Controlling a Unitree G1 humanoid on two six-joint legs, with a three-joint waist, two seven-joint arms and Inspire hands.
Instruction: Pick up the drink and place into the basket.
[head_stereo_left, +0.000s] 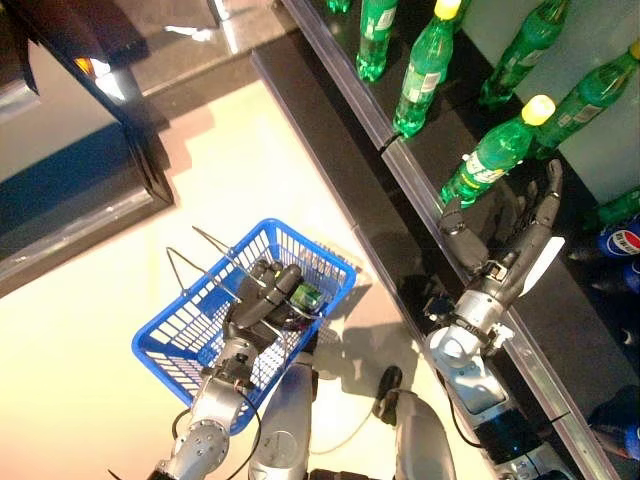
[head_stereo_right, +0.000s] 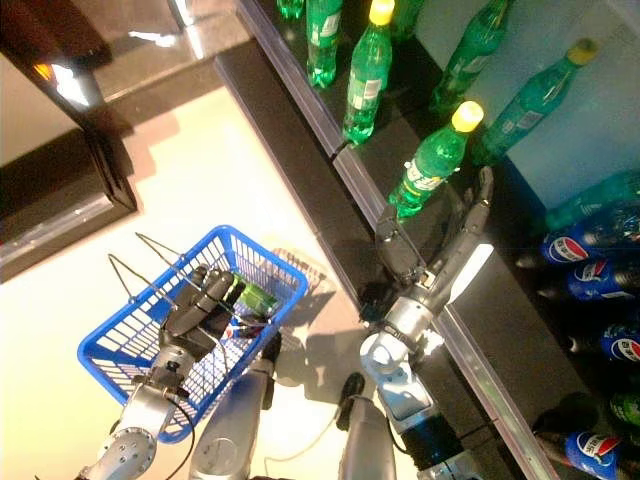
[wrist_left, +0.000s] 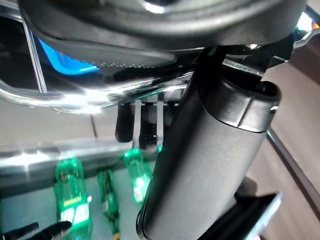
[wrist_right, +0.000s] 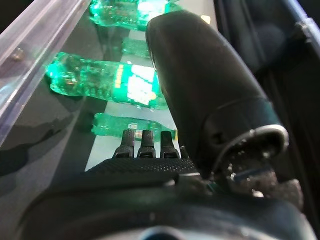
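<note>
My left hand (head_stereo_left: 262, 298) hangs low, fingers curled round the wire handle (wrist_left: 100, 92) of a blue basket (head_stereo_left: 170, 345). A green drink (head_stereo_left: 306, 296) lies in the basket right beside that hand. My right hand (head_stereo_left: 510, 250) is raised to the dark shelf, open, with its fingers straight and nothing in it. Its fingertips reach up just under and beside a green bottle with a yellow cap (head_stereo_left: 495, 150) that stands at the shelf's front edge. In the right wrist view, green bottles (wrist_right: 110, 82) lie just past the straight fingers (wrist_right: 142, 142).
More green bottles (head_stereo_left: 425, 70) stand in a row along the shelf, with blue cola bottles (head_stereo_right: 590, 245) further right. A clear rail (head_stereo_left: 400, 170) runs along the shelf's front edge. A dark counter (head_stereo_left: 100, 60) stands at the far left above the pale floor.
</note>
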